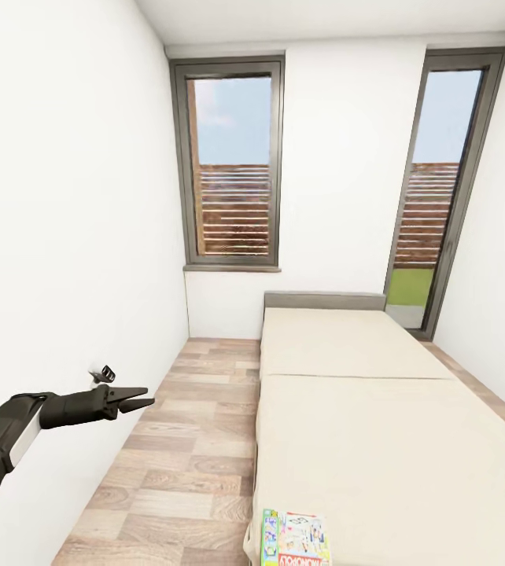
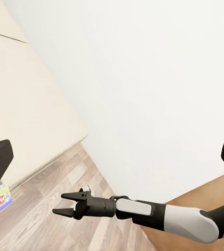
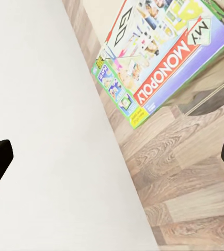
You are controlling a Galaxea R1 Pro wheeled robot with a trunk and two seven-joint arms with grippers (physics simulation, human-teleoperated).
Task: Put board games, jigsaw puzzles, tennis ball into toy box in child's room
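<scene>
One bed with a cream mattress. One board game, a Monopoly box, lies on the bed's near corner; it also shows in the right wrist view. Two tall windows: one beyond the floor strip, one past the bed. One arm reaches forward along the wall.

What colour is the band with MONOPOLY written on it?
Red, on the board game; clearest in the right wrist view.

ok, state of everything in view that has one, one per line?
Left gripper: open, empty, held out over the floor beside the wall.
Right gripper: open, empty.
Monopoly box: lying flat, closed, at the bed's near corner, edge overhanging.
Window: closed.
</scene>
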